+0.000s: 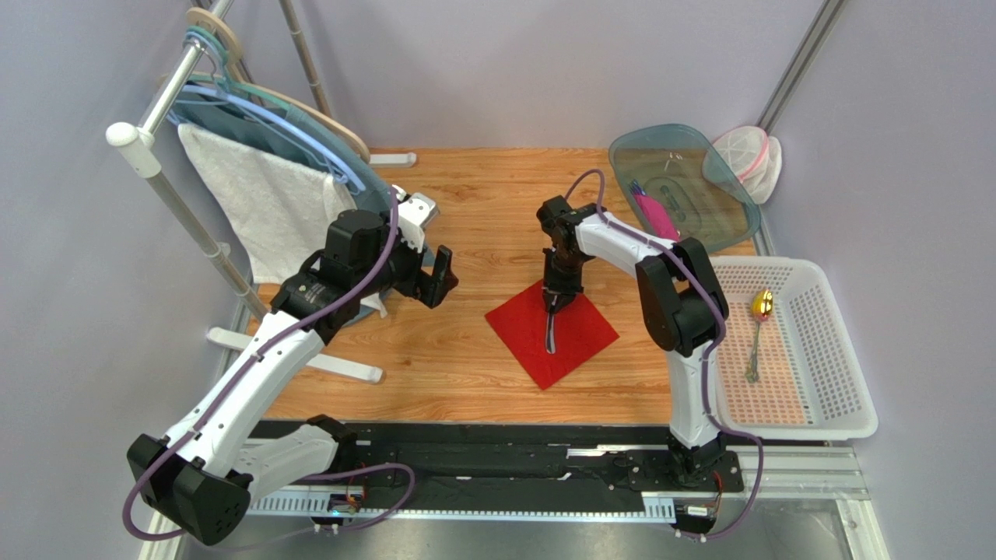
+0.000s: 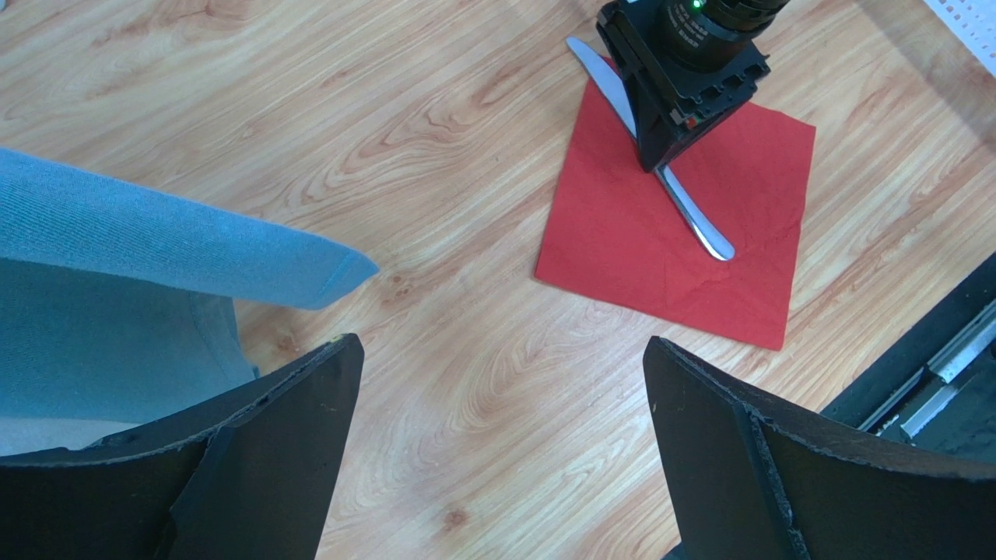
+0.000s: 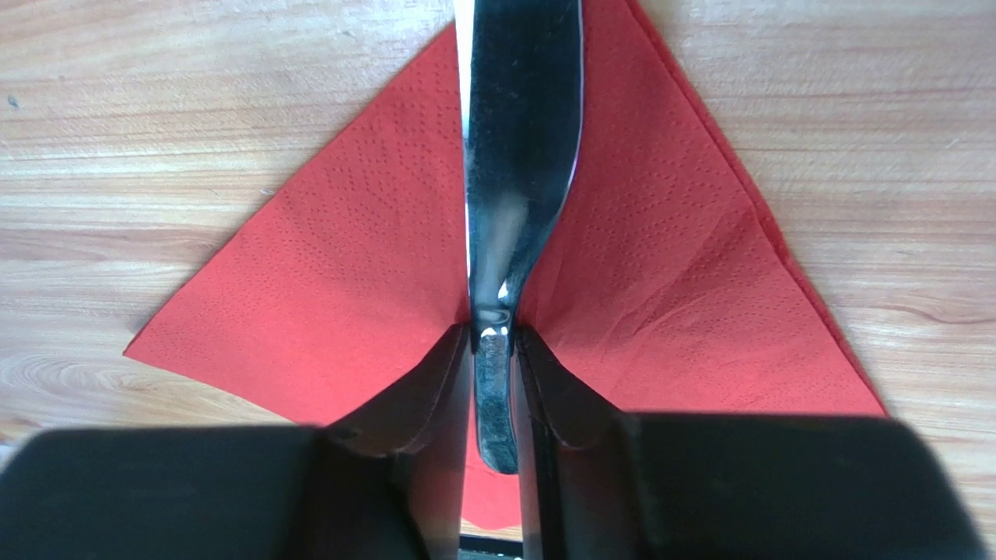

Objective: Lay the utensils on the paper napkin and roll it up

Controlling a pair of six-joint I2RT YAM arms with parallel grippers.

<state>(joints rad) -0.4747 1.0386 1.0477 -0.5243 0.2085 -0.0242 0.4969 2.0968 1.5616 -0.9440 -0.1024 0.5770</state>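
Hanging at far left on a metal rack are a white towel and a blue garment. Next to them, the left gripper hovers above the wooden table, its jaws spread wide and holding nothing; it is well apart from the napkin.

Centre: the red paper napkin lies flat on the table, one corner pointing toward the arm bases. A silver knife rests along it. In the left wrist view, one end of the knife reaches past the napkin's edge onto the wood. The right gripper stands over the knife, one finger close on either side of the handle. Whether the fingers press the handle or merely flank it cannot be told.

Right: a clear tub at the far edge holds a pink object. Nearer, a white perforated basket contains a slim silver utensil with a gold-tinted rounded shape at its far end. Whether these are one piece or two cannot be told.
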